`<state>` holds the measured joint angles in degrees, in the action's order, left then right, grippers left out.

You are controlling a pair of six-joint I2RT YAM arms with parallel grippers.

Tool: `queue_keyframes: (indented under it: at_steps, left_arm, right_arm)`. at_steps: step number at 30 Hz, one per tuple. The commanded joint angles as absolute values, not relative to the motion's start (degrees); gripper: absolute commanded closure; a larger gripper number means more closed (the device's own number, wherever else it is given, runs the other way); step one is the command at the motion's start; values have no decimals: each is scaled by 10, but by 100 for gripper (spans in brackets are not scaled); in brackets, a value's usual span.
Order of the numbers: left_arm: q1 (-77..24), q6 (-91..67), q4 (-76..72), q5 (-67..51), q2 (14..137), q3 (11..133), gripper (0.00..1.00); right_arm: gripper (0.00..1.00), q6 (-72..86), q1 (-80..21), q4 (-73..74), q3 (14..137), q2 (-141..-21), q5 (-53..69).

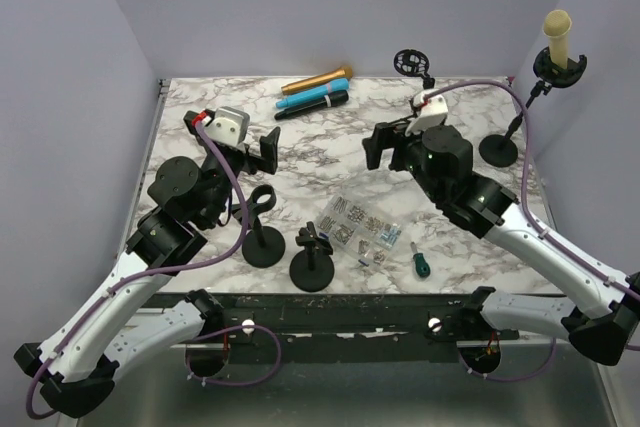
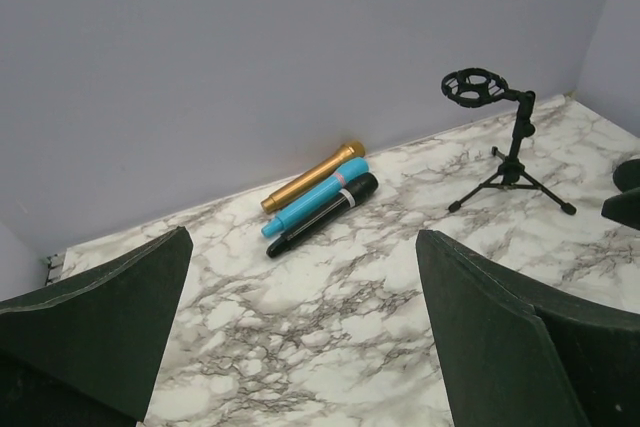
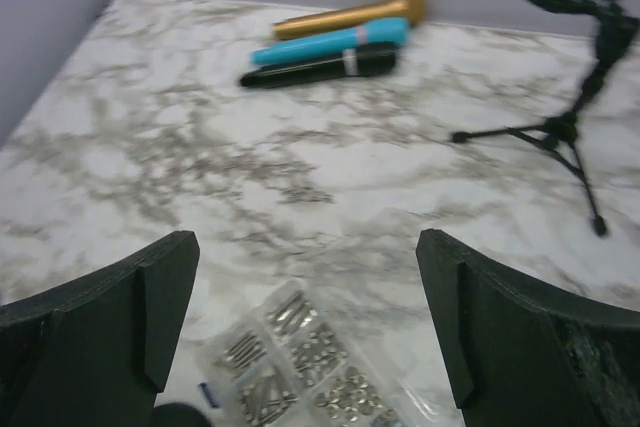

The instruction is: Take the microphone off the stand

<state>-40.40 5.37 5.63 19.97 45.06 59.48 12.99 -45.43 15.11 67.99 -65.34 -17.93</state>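
A cream microphone [image 1: 558, 33] stands upright in the black clip of a stand [image 1: 498, 150] with a round base, at the far right of the marble table. It shows only in the top view. My right gripper [image 1: 378, 145] is open and empty, well left of that stand, over the table's middle; in its wrist view [image 3: 305, 337] the jaws stand wide apart above a bag of screws [image 3: 300, 367]. My left gripper [image 1: 268, 150] is open and empty at the left; its wrist view [image 2: 300, 347] shows bare marble between the jaws.
Gold [image 1: 317, 79], blue [image 1: 310, 97] and black [image 1: 312, 106] microphones lie at the back. An empty tripod stand [image 1: 412, 62] stands at the back centre. Two small round-based stands [image 1: 264, 247] [image 1: 312, 272], the screw bag [image 1: 358, 230] and a green-handled screwdriver [image 1: 420, 263] lie at the front.
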Motion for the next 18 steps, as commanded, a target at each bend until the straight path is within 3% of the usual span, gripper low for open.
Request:
queue_keyframes:
  at_steps: [1,4,9,18]
  left_arm:
    - [-412,59,50,212,445,591,2]
    - [-419,61,46,216,443,588,2]
    - [-422,57,48,210,447,589,2]
    - [-426,57,47,209,449,588,2]
  right_arm:
    - [0,122,-454,61,580,-627,-543]
    - [0,81,-444,-14,515,-635,-696]
    - [0,90,-415,-44,502,-658,-786]
    - [0,20,-326,-80,593,-735,-752]
